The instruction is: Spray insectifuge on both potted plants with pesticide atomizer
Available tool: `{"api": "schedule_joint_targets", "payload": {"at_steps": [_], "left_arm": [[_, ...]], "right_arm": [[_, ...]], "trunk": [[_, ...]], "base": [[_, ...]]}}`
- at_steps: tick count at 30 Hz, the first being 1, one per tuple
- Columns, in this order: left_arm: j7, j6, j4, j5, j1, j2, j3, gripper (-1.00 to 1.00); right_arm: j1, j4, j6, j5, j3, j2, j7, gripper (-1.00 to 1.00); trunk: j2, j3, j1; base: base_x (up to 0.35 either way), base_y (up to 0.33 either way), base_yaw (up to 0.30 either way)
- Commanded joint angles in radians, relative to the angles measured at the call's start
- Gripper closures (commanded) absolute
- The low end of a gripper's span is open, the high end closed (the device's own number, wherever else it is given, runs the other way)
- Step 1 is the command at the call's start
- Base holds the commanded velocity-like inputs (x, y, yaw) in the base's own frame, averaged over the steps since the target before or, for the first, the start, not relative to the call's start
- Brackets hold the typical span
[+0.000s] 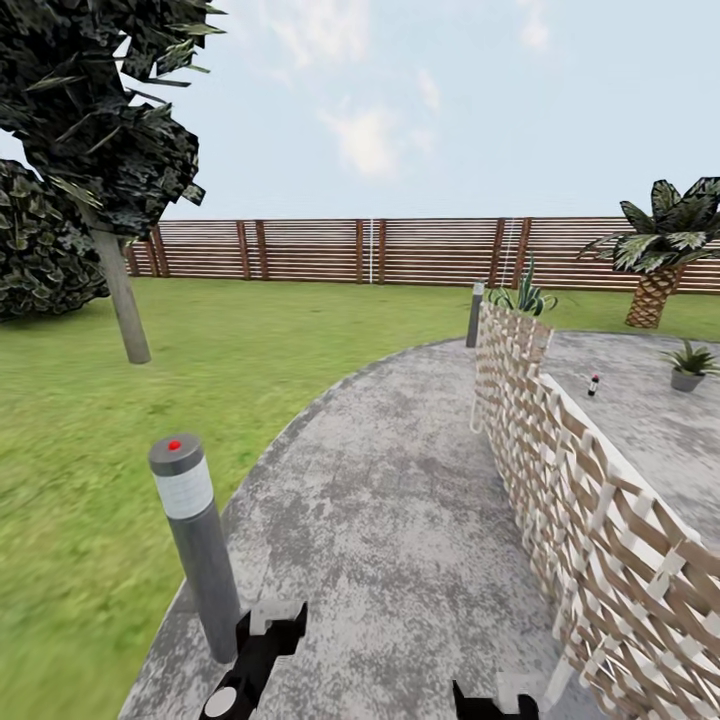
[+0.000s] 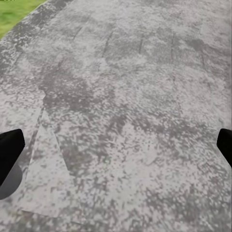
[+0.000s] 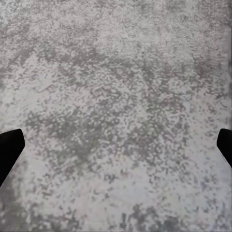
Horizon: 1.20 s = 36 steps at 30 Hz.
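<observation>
**Paved patio ahead, atomizer far off beyond a wicker wall**

Tools sit nearest, low in the head view: the left tool (image 1: 262,640) hangs over the mottled-grey patio (image 1: 400,520), and the right tool (image 1: 495,702) shows as a dark tip at the lower edge. In the left wrist view the left tool (image 2: 116,150) has its dark fingers (image 2: 9,147) wide apart at the two sides of the picture, nothing between them, with bare paving underneath and a sliver of lawn (image 2: 14,9) at one corner. The right wrist view shows the right tool (image 3: 116,147) spread the same way, its fingers (image 3: 9,147) holding nothing over grey paving.

Just beside the left tool stands a grey bollard lamp (image 1: 197,545) with a red dot on its cap, at the patio's edge where the lawn (image 1: 90,480) begins. To the right a woven wicker wall (image 1: 580,500) runs away from the robot.

Beyond that wall, on further paving, the pesticide atomizer (image 1: 593,384) stands upright, small and dark with a red top. Near it, farther right, a potted plant (image 1: 689,366) sits in a grey pot. A second bollard lamp (image 1: 475,314) and a spiky potless plant (image 1: 525,296) stand at the wall's far end. A palm (image 1: 660,250) rises at right, a tree (image 1: 115,200) at left, and a brown slatted fence (image 1: 350,250) closes the garden.
</observation>
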Motion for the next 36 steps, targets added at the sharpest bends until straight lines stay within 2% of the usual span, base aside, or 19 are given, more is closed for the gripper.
{"api": "schedule_joint_targets", "payload": {"at_steps": [1,3,8,12,17,20,27,36], "left_arm": [[0.0,-0.003,0.0,0.002,0.0,0.0,-0.001,-1.0],[0.0,-0.003,0.0,0.002,0.0,-0.001,-0.001,-1.0],[0.0,-0.003,0.0,0.002,0.0,-0.001,-0.001,-1.0],[0.0,-0.003,0.0,0.002,0.0,-0.002,-0.001,-1.0],[0.0,-0.003,-0.001,0.002,0.0,-0.002,-0.001,-1.0],[0.0,-0.003,0.0,0.002,0.0,-0.002,-0.001,-1.0],[-0.001,-0.003,0.0,0.002,0.0,-0.002,-0.001,-1.0],[-0.001,-0.003,0.0,0.002,0.0,-0.002,-0.001,-1.0]], "right_arm": [[0.0,-0.048,0.013,0.0,0.001,0.001,0.0,-1.0],[0.0,-0.094,0.033,-0.001,0.003,0.001,0.0,-1.0],[0.0,-0.121,0.047,-0.002,0.008,0.003,0.002,-1.0],[0.0,-0.125,0.048,-0.001,0.035,0.002,0.003,-1.0],[0.0,-0.126,0.048,-0.001,0.094,0.001,0.001,-1.0],[0.0,-0.126,0.047,-0.001,0.109,0.001,0.0,-1.0],[0.0,-0.126,0.048,-0.001,0.112,0.001,0.0,-1.0],[0.0,-0.126,0.048,-0.002,0.112,0.001,0.0,-1.0]], "trunk": [[0.0,-0.001,0.0],[0.0,-0.001,0.0],[0.0,-0.001,0.0],[0.0,-0.001,0.0],[0.0,-0.001,0.0],[0.0,-0.001,0.0],[0.0,-0.001,0.0],[0.0,-0.001,0.0]], "base": [[0.192,0.0,0.0],[0.101,0.0,0.0],[0.031,0.0,0.0],[0.004,0.0,0.0],[0.0,0.0,0.0],[0.033,0.0,0.0],[0.258,0.0,0.0],[0.113,0.0,0.0]]}}
